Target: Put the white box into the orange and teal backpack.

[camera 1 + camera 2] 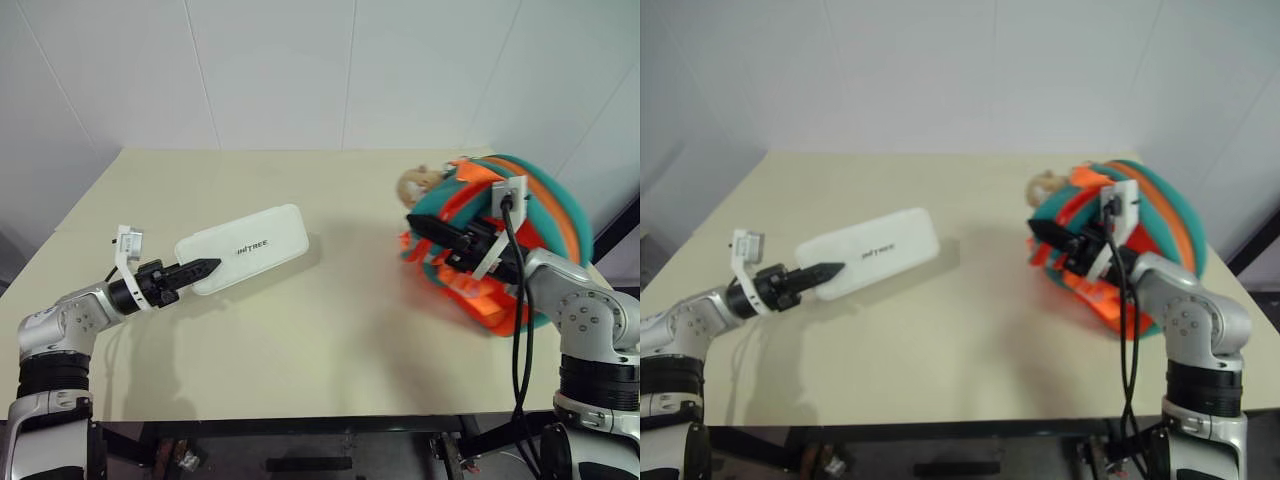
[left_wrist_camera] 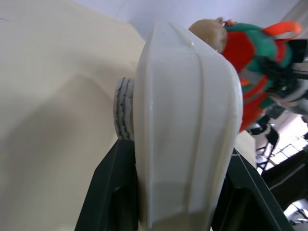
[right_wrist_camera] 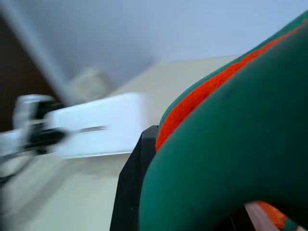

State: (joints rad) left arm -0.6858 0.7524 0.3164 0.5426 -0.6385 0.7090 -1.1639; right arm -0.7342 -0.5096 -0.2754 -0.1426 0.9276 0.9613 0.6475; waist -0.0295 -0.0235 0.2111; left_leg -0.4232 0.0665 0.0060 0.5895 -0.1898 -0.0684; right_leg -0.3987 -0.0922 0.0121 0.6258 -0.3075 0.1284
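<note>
The white box (image 1: 245, 250) is a long flat case with dark lettering. It hangs tilted a little above the table, casting a shadow. My left gripper (image 1: 205, 268) is shut on its near end, one black finger (image 2: 108, 192) on each flat side. The orange and teal backpack (image 1: 530, 200) lies at the right of the table, a tan plush toy (image 1: 415, 180) at its far left edge. My right gripper (image 1: 415, 225) is shut on the backpack's left rim, teal and orange trim (image 3: 231, 144) pressed against its finger (image 3: 139, 183). The box (image 3: 101, 125) lies ahead of it.
The beige table (image 1: 330, 340) has bare surface between box and backpack. White walls stand close behind its far edge. A black cable (image 1: 518, 300) runs down along my right arm, in front of the backpack.
</note>
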